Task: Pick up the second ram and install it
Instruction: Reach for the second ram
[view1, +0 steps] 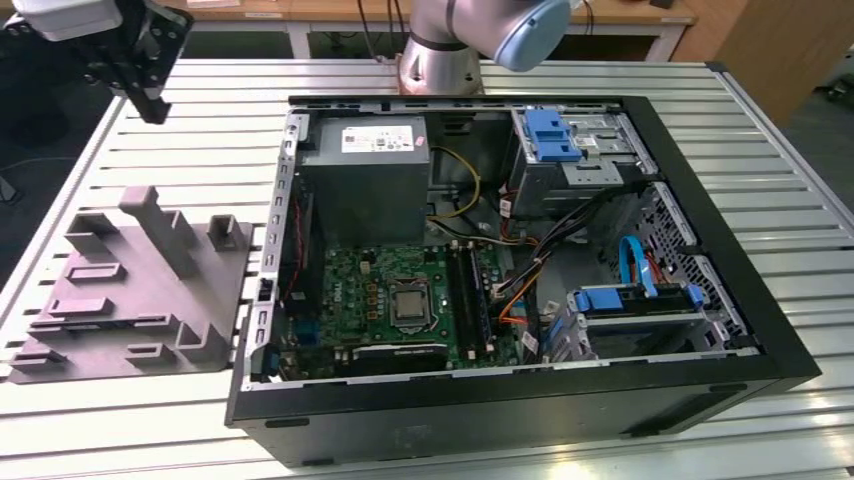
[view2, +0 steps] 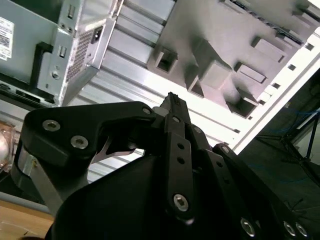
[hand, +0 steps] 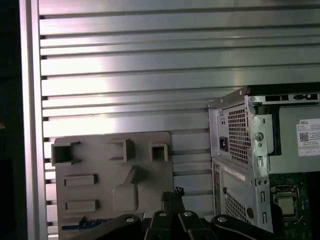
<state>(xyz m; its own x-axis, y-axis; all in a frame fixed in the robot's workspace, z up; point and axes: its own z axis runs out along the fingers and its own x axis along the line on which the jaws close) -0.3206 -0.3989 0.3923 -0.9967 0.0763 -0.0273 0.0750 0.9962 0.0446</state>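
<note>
My gripper (view1: 154, 108) hangs high over the table's far corner at the exterior view's left, beyond the grey fixture (view1: 134, 290). Its black fingers meet at one tip in both wrist views (view2: 171, 97) (hand: 172, 194), shut with nothing between them. A thin bluish strip (hand: 82, 221), which looks like the second ram, lies in a slot of the fixture (hand: 112, 175), partly hidden by the gripper body. The open computer case (view1: 534, 260) holds the green motherboard (view1: 387, 290) with long black memory slots (view1: 467, 290).
The case stands on a slatted metal table (view1: 200, 130). Inside it are a grey power supply (view1: 363, 170), blue drive brackets (view1: 550, 135) and loose cables (view1: 534, 270). The arm's base (view1: 441, 60) stands behind the case. The fixture has upright posts (view1: 150, 215).
</note>
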